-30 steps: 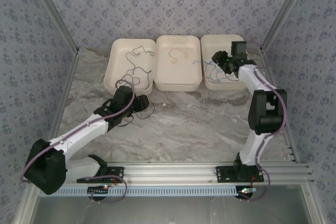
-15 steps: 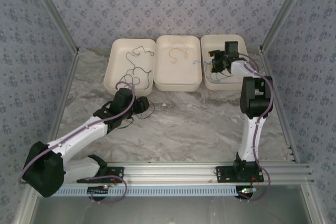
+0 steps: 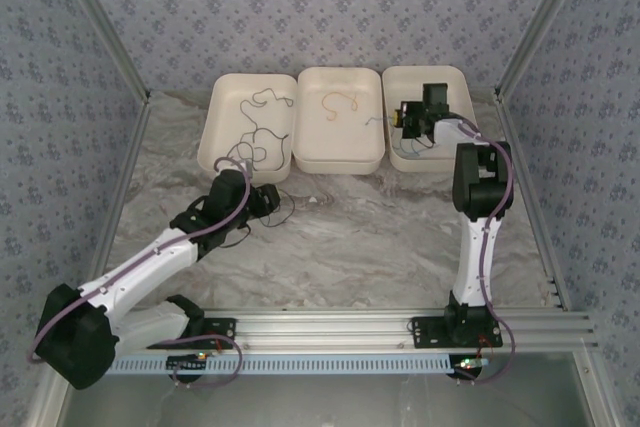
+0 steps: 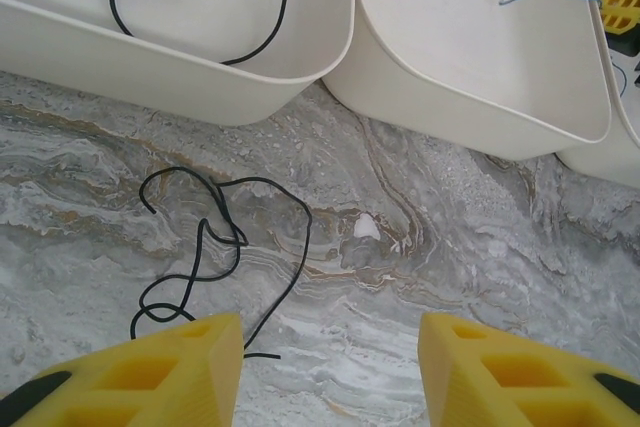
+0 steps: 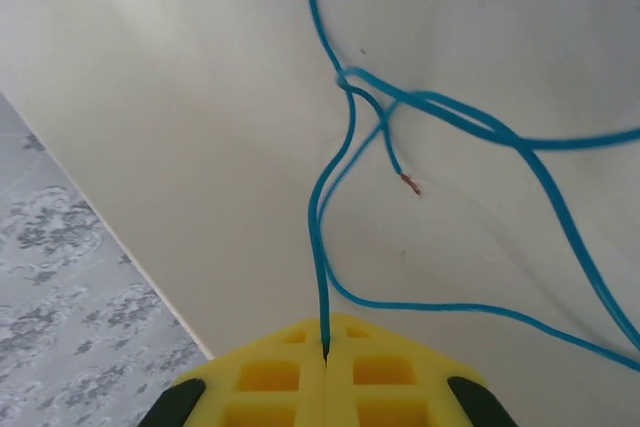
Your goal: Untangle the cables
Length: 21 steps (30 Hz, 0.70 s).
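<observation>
Yellow describes both fingers of the right claw (image 5: 325,355), which are pressed flush together and clenched on a blue cable (image 5: 318,227). The cable leaves the seam between the fingers and climbs straight up. It then crosses its own strands in a loose tangle, where one cut end shows a bare copper tip. Further blue strands sweep away to the right. The pale inner face of the right tray (image 3: 458,75) lies behind all of this. From above, the right claw sits over the left part of that tray, at the far right corner of the surface (image 3: 380,237). A thin blue end reaches leftward from the claw, across the rim, into the right side of the middle tray (image 3: 340,161).

The left claw (image 4: 330,372) is released, its two yellow fingers standing well apart with bare marbled surface between them. Just ahead of its left finger a black cable (image 4: 228,239) lies loose on the surface in several overlapping loops. The nearest strand runs close by that finger; whether they touch cannot be determined. Beyond the loops stands the near wall of the left tray (image 4: 190,77), at the far edge of the surface towards its left corner. A second black cable (image 3: 262,127) lies inside that tray.

The three trays stand side by side along the far edge. The middle tray holds a short orange cable (image 3: 338,102), curled and well apart from both claws.
</observation>
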Motion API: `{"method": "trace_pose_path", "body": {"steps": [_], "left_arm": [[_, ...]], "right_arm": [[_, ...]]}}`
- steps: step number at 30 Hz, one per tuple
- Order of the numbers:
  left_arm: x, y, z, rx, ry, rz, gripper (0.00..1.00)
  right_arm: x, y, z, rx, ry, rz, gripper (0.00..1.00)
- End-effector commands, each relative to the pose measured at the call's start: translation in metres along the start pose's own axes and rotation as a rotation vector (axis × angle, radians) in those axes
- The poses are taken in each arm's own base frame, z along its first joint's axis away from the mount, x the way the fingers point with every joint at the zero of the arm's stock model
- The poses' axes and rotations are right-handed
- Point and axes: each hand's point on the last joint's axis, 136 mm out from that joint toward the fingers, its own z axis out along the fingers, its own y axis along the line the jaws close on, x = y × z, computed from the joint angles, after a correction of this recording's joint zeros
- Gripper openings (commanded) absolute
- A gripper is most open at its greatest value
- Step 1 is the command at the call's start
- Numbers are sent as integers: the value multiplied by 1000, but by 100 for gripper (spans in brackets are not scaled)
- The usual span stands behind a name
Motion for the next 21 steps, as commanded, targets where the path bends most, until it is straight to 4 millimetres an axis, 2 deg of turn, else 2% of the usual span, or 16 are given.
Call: {"method": "trace_pose_path", "body": {"steps": [1, 7, 10, 16, 20, 21], "left_arm": [[3, 2, -4, -3, -4, 18, 49], [9, 1, 1, -9, 7, 33, 48], [12, 2, 3, -14, 9, 37, 48], [14, 8, 3, -35, 11, 47, 47], [15, 12, 6, -54, 12, 49, 48], [14, 15, 7, -68, 15, 40, 49]], "right_arm": [[-15, 38, -24, -123, -54, 2, 0], [-40, 74, -54, -215, -120, 3, 0], [-56, 77, -63, -219, -178, 0, 0], [-83, 68, -59, -239, -231, 38, 0], [-83, 61, -43, -178, -183, -3, 0], [-80, 61, -36, -166, -150, -17, 13]]}}
